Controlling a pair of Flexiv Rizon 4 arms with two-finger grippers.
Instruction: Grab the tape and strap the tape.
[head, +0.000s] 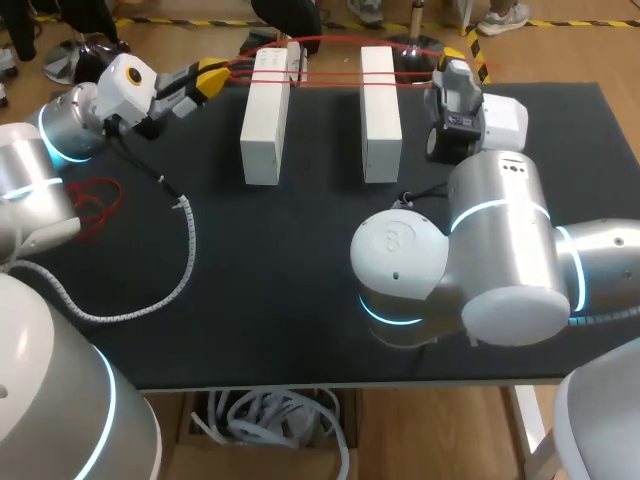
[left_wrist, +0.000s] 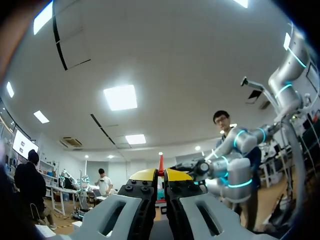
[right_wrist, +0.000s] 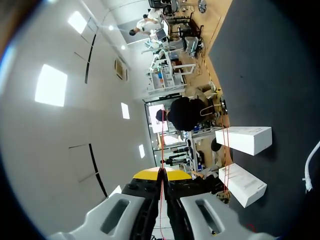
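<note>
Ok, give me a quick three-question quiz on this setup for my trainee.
1. True or false: the tape crosses both boxes.
2. Which holds the tape? A: left hand only. B: right hand only. C: both.
3. Fill in: seen from the robot, the tape crosses the boxes' ___ ends.
Key: 1 true; 2 C; 3 far.
</note>
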